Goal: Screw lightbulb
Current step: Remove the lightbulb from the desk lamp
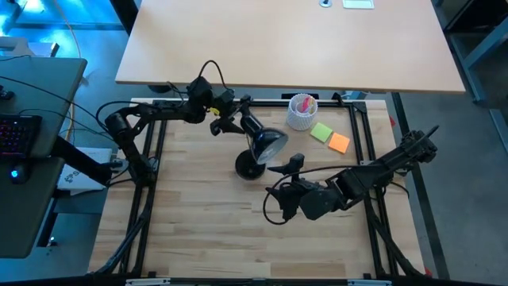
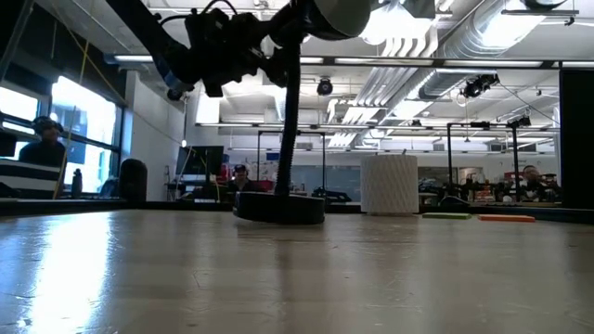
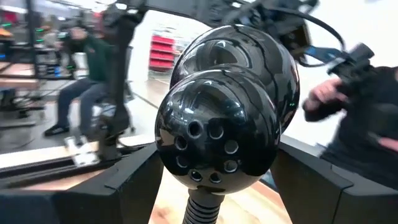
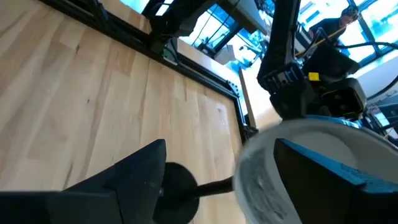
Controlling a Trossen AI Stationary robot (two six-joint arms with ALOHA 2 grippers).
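Reaching in from the left edge of the light wooden tabletop [image 1: 198, 214], the left arm stretches toward the far middle. There the left gripper [image 1: 232, 119] has its dark fingers [image 3: 124, 183] spread wide, pressed against both sides of the glossy black rounded lamp head [image 3: 217, 118], which it holds from behind. That head belongs to a black desk lamp [image 1: 255, 151] whose round flat base [image 1: 248, 168] stands near the table's middle.

Just right of the base, the right gripper [image 1: 287, 164] hovers below the head's pale open face [image 4: 298, 162], its fingers wide apart and holding nothing. The lightbulb cannot be told apart from that pale interior.

Farther right and back stands a white ribbed cup [image 1: 302, 114]. Beside it lie a green square paper note [image 1: 321, 132] and an orange one [image 1: 339, 143]. The right arm runs off toward the right edge.
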